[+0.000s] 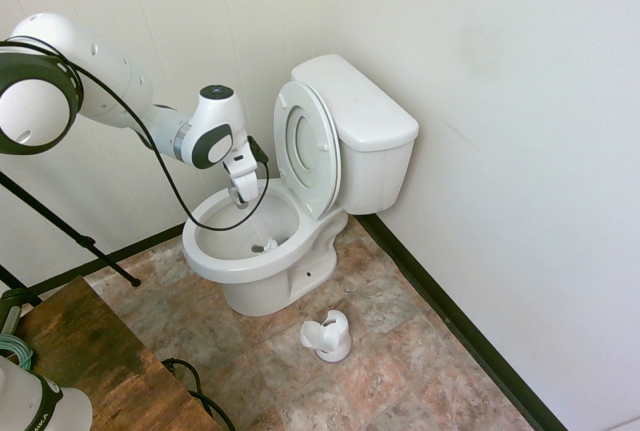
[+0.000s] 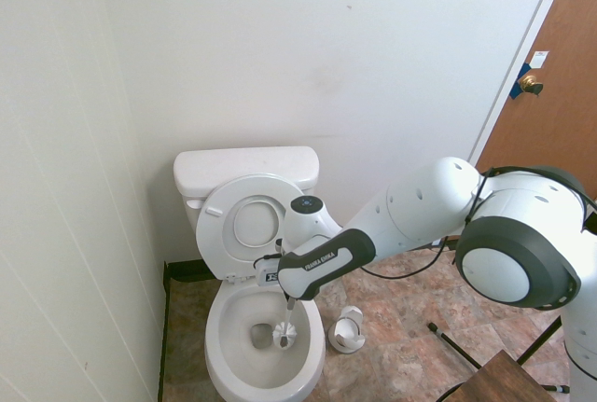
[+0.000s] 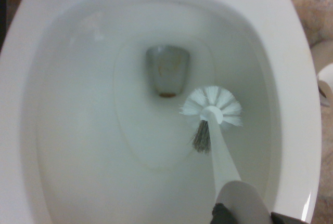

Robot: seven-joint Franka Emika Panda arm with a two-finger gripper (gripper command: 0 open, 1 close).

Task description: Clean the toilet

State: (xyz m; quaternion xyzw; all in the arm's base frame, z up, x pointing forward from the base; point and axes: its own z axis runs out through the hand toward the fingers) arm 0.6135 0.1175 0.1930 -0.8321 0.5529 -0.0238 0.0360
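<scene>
The white toilet (image 1: 300, 181) stands against the wall with its seat and cover (image 1: 308, 147) raised against the tank. My gripper (image 1: 243, 191) hangs over the open bowl (image 2: 224, 355), shut on the handle of a white toilet brush (image 2: 284, 330). The brush slants down into the bowl. Its bristle head (image 3: 212, 108) rests on the bowl's inner slope just beside the drain hole (image 3: 166, 70). In the first exterior view the brush head (image 1: 266, 246) shows low inside the bowl.
The small white brush holder (image 1: 328, 336) sits on the tiled floor beside the toilet base. A wooden table corner (image 1: 90, 361) is at the lower left. Walls close in behind and beside the toilet; a brown door (image 2: 560, 94) stands at the right.
</scene>
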